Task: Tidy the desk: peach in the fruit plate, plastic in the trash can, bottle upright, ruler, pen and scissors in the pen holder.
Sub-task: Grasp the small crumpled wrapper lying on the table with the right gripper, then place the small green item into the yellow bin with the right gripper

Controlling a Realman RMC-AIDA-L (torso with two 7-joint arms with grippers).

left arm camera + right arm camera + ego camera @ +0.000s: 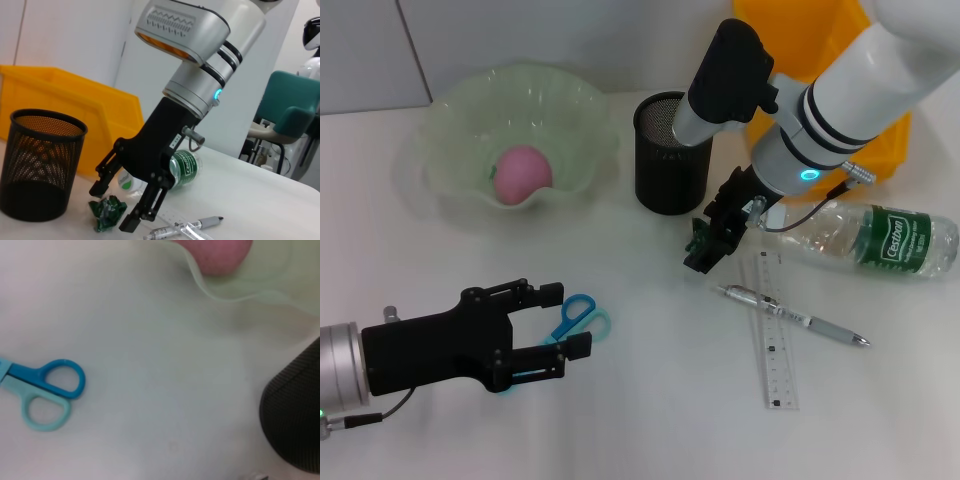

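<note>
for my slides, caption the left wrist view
Right pincer open above crumpled green plastic beside the mesh pen holder.

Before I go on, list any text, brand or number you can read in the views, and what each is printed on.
"Cestbon": white lettering on the green label of the bottle lying on its side, readable in the head view.
Ruler: scale marks and figures are there, too small to read.
Pen: no readable print.
Small print under the bottle's brand name: too small to read.
Nothing else carries legible text.

On my white table [650,420] lie scissors [575,322], pen [790,316], ruler [775,335], bottle [870,238], green wrapper [107,213], pen holder [670,155] and fruit plate [575,130].
</note>
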